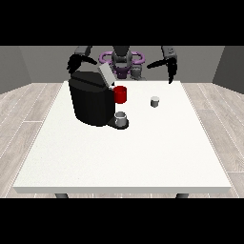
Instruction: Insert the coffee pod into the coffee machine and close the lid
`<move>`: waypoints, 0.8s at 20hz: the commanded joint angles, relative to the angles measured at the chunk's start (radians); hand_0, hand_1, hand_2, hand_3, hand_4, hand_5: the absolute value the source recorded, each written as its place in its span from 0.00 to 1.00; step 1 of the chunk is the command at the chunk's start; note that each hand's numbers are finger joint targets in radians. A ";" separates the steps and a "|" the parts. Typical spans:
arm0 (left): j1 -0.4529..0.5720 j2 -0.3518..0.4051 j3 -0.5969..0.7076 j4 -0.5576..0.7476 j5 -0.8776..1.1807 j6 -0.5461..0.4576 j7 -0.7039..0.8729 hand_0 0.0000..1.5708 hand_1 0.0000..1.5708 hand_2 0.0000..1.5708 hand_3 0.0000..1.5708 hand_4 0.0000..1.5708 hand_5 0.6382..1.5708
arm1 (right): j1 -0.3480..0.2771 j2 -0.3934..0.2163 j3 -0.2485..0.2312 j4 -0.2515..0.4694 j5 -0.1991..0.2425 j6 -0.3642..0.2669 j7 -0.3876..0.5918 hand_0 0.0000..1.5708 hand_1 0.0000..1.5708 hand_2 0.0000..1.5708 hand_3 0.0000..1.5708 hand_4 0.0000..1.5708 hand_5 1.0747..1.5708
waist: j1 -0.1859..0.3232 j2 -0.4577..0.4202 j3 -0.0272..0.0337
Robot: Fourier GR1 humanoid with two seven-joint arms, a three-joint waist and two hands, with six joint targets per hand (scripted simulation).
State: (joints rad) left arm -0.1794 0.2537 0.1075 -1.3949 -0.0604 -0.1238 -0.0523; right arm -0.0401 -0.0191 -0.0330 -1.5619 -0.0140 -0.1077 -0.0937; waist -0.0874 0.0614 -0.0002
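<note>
Across the white surface (124, 157) from my camera, the coffee pod (154, 101) stands alone toward the far side, well apart from both hands and a short way to the view's right of the coffee machine (90, 101), whose lid (106, 74) is tilted up. A red holder (120, 94) juts from the machine's front, and a grey cup (122, 119) sits on the base just below it. The hand at the view's right (170, 69) hangs above the far edge, beyond the pod, and I cannot tell how its fingers lie; the hand at the view's left (75, 64) hovers behind the machine's top, and its fingers are just as unreadable from here. I judge the pickup has not yet begun. To do it well, I would bring the hand at the view's right down over the pod from behind, keeping it upright as I close on it so it does not tip or skid on the smooth top. Then I would carry it high enough to clear the red holder, approach the opening under the raised lid squarely, and leave the lid alone until the pod is seated.
</note>
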 commanded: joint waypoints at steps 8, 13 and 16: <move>-0.174 0.101 0.084 0.322 -0.055 -0.015 -0.082 0.00 0.00 0.00 0.00 0.00 1.00 | -0.113 0.005 0.019 -0.007 0.012 -0.017 0.019 0.00 0.00 0.00 0.00 0.22 1.00 | -0.048 0.160 -0.0008; -0.208 0.055 0.019 0.406 -0.148 0.042 -0.034 0.00 0.00 0.00 0.00 0.00 1.00 | -0.102 -0.029 -0.007 0.049 -0.007 -0.019 0.073 0.00 0.00 0.00 0.00 0.25 1.00 | -0.039 0.083 0.0000; -0.264 0.071 0.000 0.454 -0.186 0.037 -0.041 0.00 0.00 0.00 0.00 0.00 1.00 | -0.152 0.002 0.028 0.072 0.039 -0.076 0.096 0.00 0.00 0.00 0.00 0.26 1.00 | -0.031 0.106 0.0000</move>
State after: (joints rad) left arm -0.4092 0.3249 0.1333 -1.0041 -0.1870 -0.1132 -0.0710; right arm -0.1510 -0.0217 -0.0051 -1.5078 0.0032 -0.1545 -0.0329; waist -0.1216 0.1587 -0.0002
